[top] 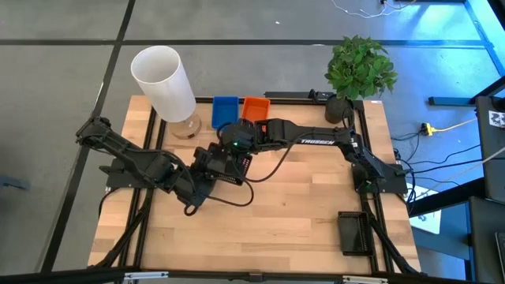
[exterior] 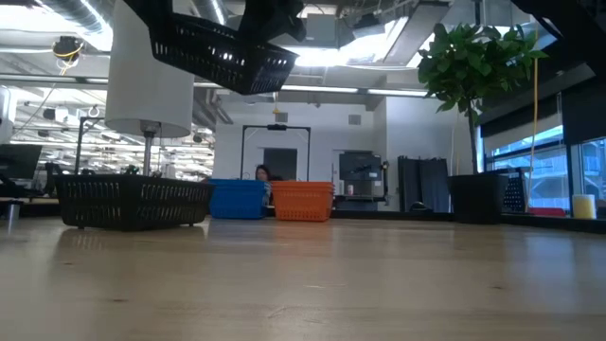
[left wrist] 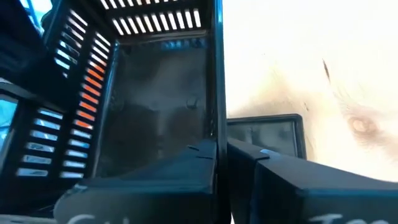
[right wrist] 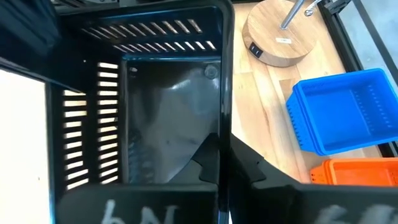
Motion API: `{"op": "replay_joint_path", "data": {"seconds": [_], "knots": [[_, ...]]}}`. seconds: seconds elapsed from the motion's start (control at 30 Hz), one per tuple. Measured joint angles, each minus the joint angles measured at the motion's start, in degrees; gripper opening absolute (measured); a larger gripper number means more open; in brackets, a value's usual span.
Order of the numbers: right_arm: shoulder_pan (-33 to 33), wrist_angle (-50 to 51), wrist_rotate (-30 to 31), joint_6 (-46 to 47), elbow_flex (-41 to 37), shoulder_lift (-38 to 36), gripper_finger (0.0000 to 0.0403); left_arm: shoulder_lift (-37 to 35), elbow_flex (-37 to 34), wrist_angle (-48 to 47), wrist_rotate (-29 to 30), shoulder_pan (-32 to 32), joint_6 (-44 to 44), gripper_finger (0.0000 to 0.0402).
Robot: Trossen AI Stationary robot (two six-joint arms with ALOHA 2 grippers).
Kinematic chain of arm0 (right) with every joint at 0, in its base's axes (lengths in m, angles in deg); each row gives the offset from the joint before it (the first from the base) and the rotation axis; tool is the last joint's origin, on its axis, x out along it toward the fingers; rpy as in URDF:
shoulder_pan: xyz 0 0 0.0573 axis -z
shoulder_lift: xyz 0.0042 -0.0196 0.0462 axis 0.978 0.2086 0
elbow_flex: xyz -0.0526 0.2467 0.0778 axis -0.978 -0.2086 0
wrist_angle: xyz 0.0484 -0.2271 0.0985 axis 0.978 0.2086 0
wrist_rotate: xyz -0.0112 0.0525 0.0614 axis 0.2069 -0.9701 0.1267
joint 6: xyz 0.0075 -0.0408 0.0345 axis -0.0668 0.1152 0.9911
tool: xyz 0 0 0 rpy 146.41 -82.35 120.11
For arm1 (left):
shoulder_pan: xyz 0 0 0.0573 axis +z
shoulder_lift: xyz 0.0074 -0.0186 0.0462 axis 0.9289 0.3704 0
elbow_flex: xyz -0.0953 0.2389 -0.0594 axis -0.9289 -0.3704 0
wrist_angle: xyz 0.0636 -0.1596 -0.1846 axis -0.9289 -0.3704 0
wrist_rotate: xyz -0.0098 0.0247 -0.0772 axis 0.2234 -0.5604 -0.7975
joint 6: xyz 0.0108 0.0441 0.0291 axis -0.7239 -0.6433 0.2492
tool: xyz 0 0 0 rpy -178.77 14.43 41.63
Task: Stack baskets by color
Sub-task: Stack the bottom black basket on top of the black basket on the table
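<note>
A black basket [exterior: 222,52] hangs tilted, high above the table, with both grippers shut on it. My left gripper [left wrist: 221,149] reaches it from the table's left, my right gripper [right wrist: 224,146] from the right. In the high view they meet at mid-table, left gripper [top: 207,175] and right gripper [top: 235,146]. A second black basket [exterior: 133,201] rests flat on the table below. A blue basket [top: 225,110] and an orange basket [top: 254,108] sit side by side at the far edge. A third black basket [top: 355,233] lies at the near right. My left gripper holds a side wall [left wrist: 216,118] of the lifted black basket, one finger inside and one outside. The fingers slant down from the table's left. The basket is clear of the table. My right gripper holds another wall [right wrist: 224,112] of the same basket, one finger inside and one outside. It slants down from the table's right. The basket hangs tilted, clear of the table.
A tall white cylinder [top: 164,83] on a round wooden base [right wrist: 280,37] stands at the far left, close to the blue basket. A potted plant [top: 359,71] stands at the far right corner. The near half of the wooden table [top: 260,229] is mostly bare.
</note>
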Motion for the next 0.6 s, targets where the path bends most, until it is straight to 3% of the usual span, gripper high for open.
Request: {"op": "replay_joint_path", "data": {"seconds": [0.3,0.6], "knots": [[0.0,0.0,-2.9,-0.2,0.0,0.0,0.0031,0.0,0.0,-0.1,-3.5,0.0,2.2,0.0001],[-0.9,3.4,-2.6,-4.3,0.1,-5.3,0.0035,-1.0,0.0,-5.1,-7.2,-1.5,15.5,0.0]]}}
